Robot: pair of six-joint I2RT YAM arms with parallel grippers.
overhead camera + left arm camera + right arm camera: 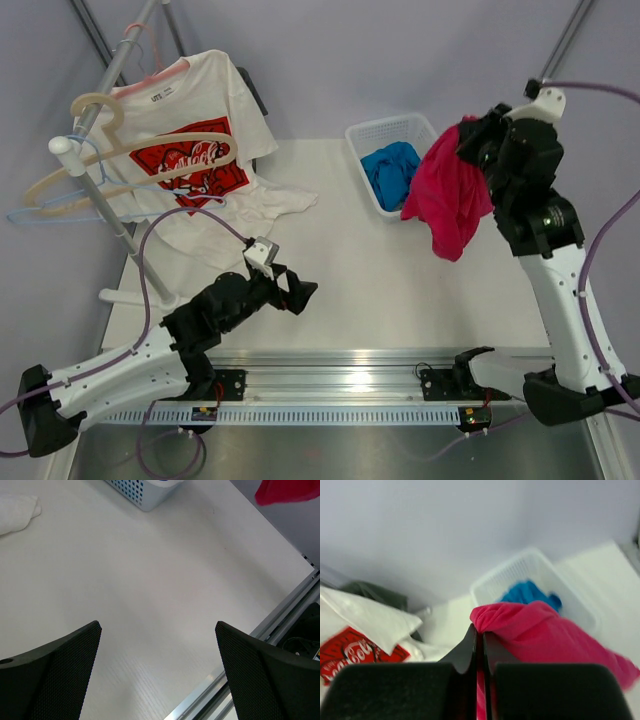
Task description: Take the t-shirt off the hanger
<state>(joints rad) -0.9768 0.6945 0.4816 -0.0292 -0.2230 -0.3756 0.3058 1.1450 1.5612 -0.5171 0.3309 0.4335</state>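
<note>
The magenta t-shirt [448, 195] hangs in a bunch in the air beside the basket, off the hanger. My right gripper [474, 138] is raised high and shut on its top fold. In the right wrist view the jaws [480, 636] pinch a thin strip of the t-shirt [545, 630]. The beige wooden hanger [88, 99] hangs bare on the rack at the far left, in front of a white printed shirt. Low over the table's near middle, my left gripper [300, 290] stands open with only bare tabletop between its fingers [157, 625]. A corner of the t-shirt [287, 492] shows in the left wrist view.
A white basket [360, 135] holding a blue garment [392, 170] stands at the back centre, just left of the hanging t-shirt. A white t-shirt with a red print [195, 120] drapes from the rack [120, 60] onto the table. Thin blue wire hangers [40, 212] also hang there.
</note>
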